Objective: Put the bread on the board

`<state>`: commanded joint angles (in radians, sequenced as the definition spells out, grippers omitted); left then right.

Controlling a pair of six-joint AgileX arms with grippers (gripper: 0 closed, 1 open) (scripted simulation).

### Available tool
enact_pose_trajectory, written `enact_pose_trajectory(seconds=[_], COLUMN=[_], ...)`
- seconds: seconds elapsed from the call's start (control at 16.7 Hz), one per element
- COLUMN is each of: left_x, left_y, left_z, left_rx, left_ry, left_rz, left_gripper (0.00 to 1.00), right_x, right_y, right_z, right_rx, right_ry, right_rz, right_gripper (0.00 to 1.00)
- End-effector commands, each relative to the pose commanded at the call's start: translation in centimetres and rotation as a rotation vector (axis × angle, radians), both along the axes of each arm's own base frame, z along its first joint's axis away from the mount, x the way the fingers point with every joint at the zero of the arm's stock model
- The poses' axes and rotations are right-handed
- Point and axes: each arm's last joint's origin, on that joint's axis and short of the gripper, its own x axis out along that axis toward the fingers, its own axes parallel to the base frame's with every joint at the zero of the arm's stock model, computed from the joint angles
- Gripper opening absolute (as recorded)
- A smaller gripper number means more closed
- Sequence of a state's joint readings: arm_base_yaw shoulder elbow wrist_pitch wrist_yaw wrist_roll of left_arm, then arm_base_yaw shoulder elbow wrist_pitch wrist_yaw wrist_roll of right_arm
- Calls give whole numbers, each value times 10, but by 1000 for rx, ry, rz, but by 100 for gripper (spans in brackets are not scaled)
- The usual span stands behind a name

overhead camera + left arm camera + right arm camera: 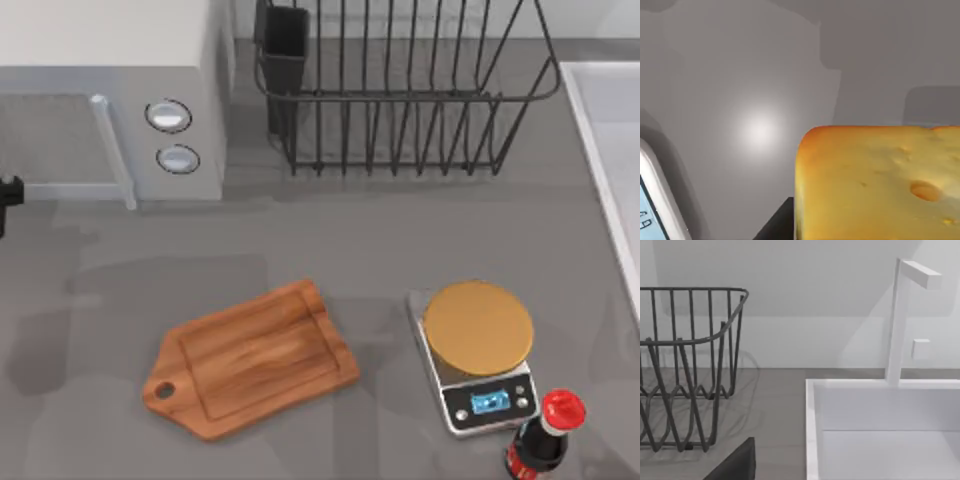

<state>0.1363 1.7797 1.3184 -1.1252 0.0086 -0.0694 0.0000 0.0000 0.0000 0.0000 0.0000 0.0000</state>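
Lying bare, the board (pixel 252 361), scale (pixel 478 355) and bottle (pixel 543 441) beside, bread (pixel 880 182) near left wrist, pincer state untellable

The arm's end (pixel 8 192) is matte black (blocky, unmarked).

The light is soft and even, fairly bright, with no harsh contrast anywhere; broad, faint shadows lie on the grey surface (pixel 400 250), pale blurred bands left of the board (pixel 255 358) and a fainter one between it and the scale (pixel 478 355); the bottle (pixel 545 440) has a small gleam on its red cap; in the left wrist view a round white glare spot sits on the surface (pixel 760 131), with angular grey shadow patches beyond it; the bread (pixel 880 185), very close, looks soft-edged and warmly lit; in the right wrist view the rack (pixel 687 370) casts thin looping shadows, and the tap (pixel 900 320) throws a wide diagonal shade across the pale wall.
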Motion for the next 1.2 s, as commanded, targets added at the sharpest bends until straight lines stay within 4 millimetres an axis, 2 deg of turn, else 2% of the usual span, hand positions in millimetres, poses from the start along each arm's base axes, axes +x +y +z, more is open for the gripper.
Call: enact_pose_trajectory(seconds=[0.24,0.54,0.9,1.2], left_x=[2,-2,-19,-38], left_y=[-41,-104,-179,-225], left_z=[-7,-15,-21,-20], left_rx=[-3,1,21,25], left_ry=[4,16,20,11], left_rz=[269,628,1031,1262], left_gripper=[0,0,0,0], right_x=[0,0,0,0], right_y=[0,0,0,0], right_z=[0,0,0,0], right_rx=[0,0,0,0], right_ry=[0,0,0,0], right_rz=[0,0,0,0], right_gripper=[100,100,100,100])
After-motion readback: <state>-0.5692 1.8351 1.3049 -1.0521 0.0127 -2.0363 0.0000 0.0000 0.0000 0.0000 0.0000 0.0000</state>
